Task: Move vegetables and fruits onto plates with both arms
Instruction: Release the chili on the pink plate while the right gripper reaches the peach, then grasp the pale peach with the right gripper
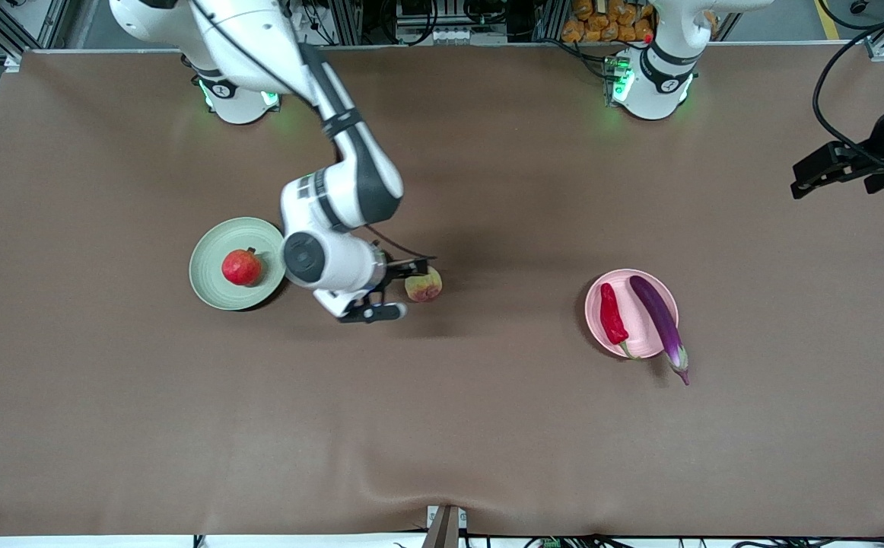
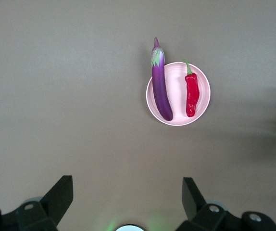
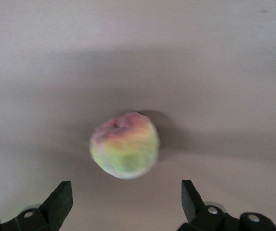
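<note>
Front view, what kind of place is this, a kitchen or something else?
Most likely a robotics lab, not a kitchen: two white arms are bolted to a brown-covered table, aluminium framing and cables line its edge, and toy-like produce such as the glossy purple eggplant sits on the round pink plate.

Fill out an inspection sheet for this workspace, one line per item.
Surface: brown table cover, a slight ripple at the edge nearest the front camera.
Job's things: pomegranate on the green plate; chili and eggplant on the pink plate, the eggplant's stem end overhanging the rim; peach on the bare table between the plates.
Clutter: nothing seen.
Grippers: right gripper open, low over the table beside the peach; left gripper open, held high at the left arm's end of the table, waiting.
Cables: black cable looping to the left arm's wrist.
Surroundings: metal frame and wiring past the arm bases.
</note>
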You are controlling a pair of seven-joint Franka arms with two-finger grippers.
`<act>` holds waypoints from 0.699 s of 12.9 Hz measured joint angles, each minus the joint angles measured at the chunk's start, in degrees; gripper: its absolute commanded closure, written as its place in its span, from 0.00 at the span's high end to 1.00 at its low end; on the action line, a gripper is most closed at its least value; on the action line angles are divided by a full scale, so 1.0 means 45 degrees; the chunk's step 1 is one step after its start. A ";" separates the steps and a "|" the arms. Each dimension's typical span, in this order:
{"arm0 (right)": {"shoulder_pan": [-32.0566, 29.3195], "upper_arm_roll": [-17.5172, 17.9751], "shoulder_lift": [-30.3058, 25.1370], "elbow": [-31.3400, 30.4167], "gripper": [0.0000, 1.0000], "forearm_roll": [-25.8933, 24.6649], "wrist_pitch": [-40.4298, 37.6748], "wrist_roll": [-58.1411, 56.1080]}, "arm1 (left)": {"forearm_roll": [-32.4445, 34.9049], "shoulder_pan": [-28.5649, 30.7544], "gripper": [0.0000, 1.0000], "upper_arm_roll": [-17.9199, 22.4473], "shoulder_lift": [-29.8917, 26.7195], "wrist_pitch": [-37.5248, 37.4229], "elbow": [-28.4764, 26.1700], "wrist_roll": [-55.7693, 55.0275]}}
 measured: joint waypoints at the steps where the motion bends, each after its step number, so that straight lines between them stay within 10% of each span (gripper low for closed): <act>1: 0.0316 0.0002 0.0197 -0.0010 1.00 -0.0001 0.0687 0.0083 | 0.0000 -0.0040 1.00 0.0000 -0.0115 -0.0056 0.0001 0.0093; 9: 0.0908 -0.0063 0.1021 -0.0012 1.00 -0.1163 0.2205 0.0086 | 0.0000 -0.0044 1.00 0.0148 -0.0606 -0.0624 -0.0020 0.0990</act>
